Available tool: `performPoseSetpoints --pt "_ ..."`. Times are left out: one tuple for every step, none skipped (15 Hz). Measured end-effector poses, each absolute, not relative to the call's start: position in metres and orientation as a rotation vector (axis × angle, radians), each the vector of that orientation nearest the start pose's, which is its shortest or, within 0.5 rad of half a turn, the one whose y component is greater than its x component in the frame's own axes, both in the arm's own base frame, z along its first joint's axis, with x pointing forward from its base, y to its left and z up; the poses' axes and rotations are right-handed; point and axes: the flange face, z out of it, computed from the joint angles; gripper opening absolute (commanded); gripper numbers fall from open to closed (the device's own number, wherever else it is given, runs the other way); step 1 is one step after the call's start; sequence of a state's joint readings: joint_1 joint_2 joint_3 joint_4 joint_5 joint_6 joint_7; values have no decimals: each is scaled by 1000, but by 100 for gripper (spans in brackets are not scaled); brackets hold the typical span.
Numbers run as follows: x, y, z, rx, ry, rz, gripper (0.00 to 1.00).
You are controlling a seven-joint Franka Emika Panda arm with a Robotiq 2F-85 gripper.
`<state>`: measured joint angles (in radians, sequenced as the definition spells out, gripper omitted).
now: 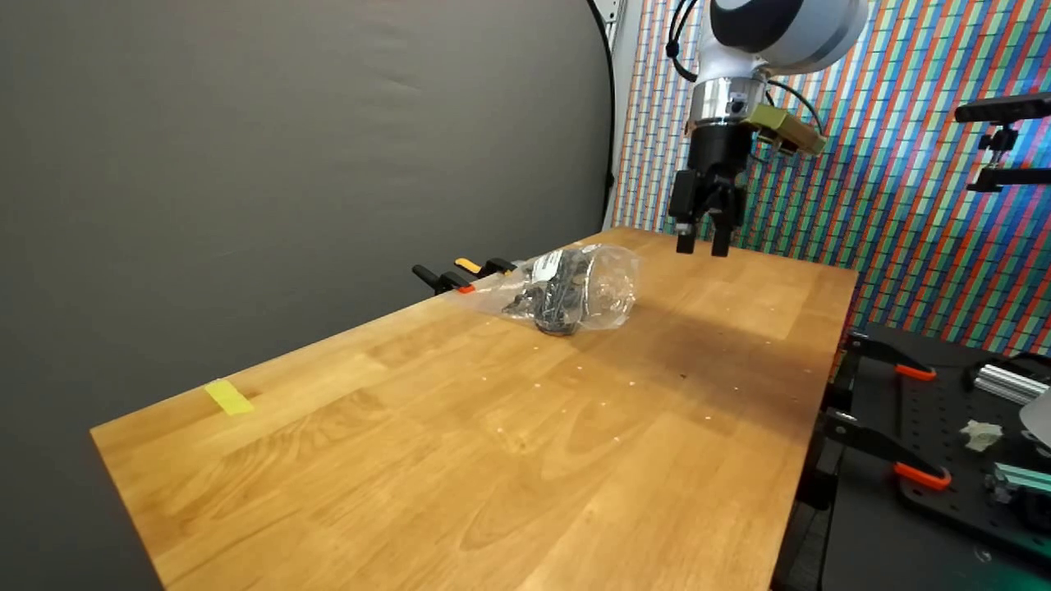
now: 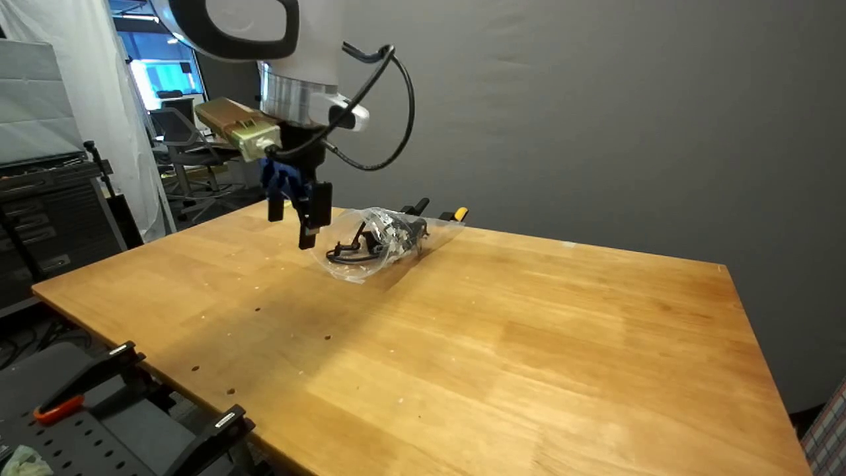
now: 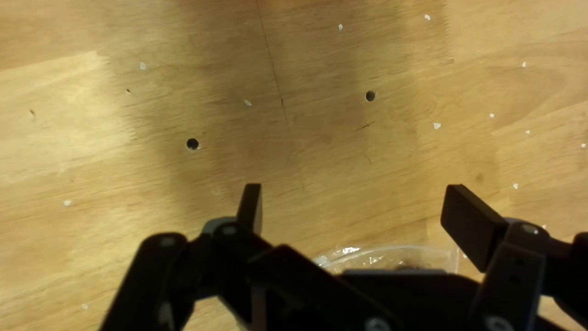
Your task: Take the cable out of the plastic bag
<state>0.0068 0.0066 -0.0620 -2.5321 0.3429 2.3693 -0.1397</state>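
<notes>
A clear plastic bag lies on the wooden table near its far edge. A black cable is bundled inside it. In another exterior view the bag has its wide round end toward the gripper, and a cable loop lies near that end. My gripper is open and empty above the table, beside the bag's wide end; it also shows in an exterior view. In the wrist view the open fingers are over bare wood. Only the bag's rim shows there; the gripper body hides the rest.
Clamps grip the far table edge right behind the bag. More clamps with orange pads sit along the opposite edge. A grey screen stands behind the table. A yellow tape strip is on the tabletop.
</notes>
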Motion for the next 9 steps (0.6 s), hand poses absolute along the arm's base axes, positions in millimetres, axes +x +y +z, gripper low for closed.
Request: performPoseSetpoints --pt "442 -18 249 -2885 250 191 100" --pt "446 -15 240 -2881 237 168 100" --pt "451 -11 232 -2878 221 134 100" --pt "455 -8 224 -2876 202 97 100" --pt "460 -4 218 -2879 183 61 100" --pt "465 1 212 -2886 161 28 100" --pt "469 6 207 -2895 140 0 100" --pt "472 10 202 -2903 120 -27 100" --pt "475 15 198 -2909 105 -58 100"
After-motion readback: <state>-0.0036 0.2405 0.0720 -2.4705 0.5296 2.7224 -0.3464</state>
